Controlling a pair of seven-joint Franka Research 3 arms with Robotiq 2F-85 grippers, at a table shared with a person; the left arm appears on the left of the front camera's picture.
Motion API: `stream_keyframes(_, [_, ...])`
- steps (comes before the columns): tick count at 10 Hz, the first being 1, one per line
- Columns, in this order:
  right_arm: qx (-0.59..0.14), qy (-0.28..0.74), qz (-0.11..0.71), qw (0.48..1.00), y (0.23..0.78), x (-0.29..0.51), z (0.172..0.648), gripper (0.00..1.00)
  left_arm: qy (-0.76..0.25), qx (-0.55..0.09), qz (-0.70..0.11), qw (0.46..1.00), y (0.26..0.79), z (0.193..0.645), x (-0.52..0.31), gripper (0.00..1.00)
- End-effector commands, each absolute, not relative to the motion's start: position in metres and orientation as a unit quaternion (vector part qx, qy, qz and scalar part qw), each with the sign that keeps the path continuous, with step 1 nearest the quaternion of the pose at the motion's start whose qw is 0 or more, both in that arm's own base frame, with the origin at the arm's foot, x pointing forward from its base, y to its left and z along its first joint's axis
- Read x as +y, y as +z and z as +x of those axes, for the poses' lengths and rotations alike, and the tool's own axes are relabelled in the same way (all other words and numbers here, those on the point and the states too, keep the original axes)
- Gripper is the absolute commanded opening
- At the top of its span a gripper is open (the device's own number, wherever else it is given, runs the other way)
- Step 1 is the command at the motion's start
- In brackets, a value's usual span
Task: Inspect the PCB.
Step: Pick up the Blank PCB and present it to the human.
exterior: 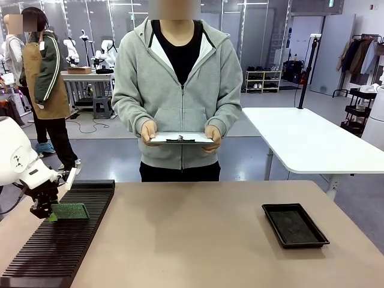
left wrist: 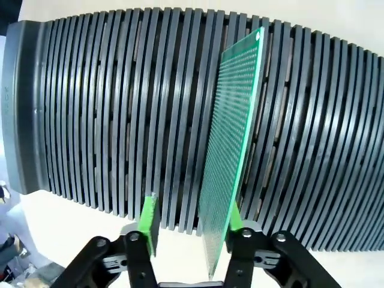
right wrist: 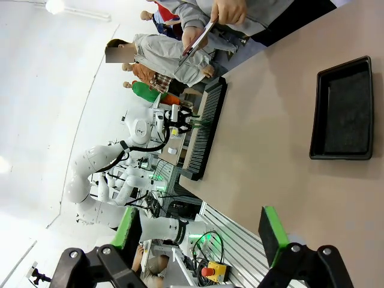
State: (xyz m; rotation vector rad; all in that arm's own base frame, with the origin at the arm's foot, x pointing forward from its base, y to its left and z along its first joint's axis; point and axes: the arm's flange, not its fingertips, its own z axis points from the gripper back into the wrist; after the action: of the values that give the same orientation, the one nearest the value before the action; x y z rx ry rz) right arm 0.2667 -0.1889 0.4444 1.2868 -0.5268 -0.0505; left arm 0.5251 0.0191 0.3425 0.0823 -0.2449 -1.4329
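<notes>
Evidently the pickup is the step in hand: at the robot's left, the left gripper hangs over the black slotted rack with its jaws closing, and the PCB stands on edge in one of the slots, between the two fingers. One green pad sits right against the board's lower corner, though contact cannot be confirmed, while the other pad is well apart from it, so nothing is gripped yet. The board is thin and flat, green along its edge, with a green face covered by a fine grid of dots. It leans a little off upright and looks stiff but easy to scrape against the neighbouring ribs. The next move probably calls for getting the jaws squarely on that lower edge and drawing the board straight out along its slot, without twisting, before it can be shown for inspection. Across the brown table, in the middle, a person holds a white clipboard level in both hands. Further right, a shallow black tray lies flat on the tabletop with nothing in it. The right gripper hovers above the table with its fingers wide apart, holding nothing.
</notes>
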Motion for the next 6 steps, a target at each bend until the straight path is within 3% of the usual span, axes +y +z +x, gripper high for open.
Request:
stream_keyframes(1, [-0.251,-0.016,0.595,0.764,0.4456,-0.1895,0.2669,1.0,-0.66,-0.103,0.037,0.743,0.3468,0.5261,0.0195,0.0])
stream_keyframes(6, [-0.251,-0.016,0.595,0.764,0.4456,-0.1895,0.2669,1.0,-0.657,-0.098,0.043,0.746,0.3463,0.5256,0.0217,0.0])
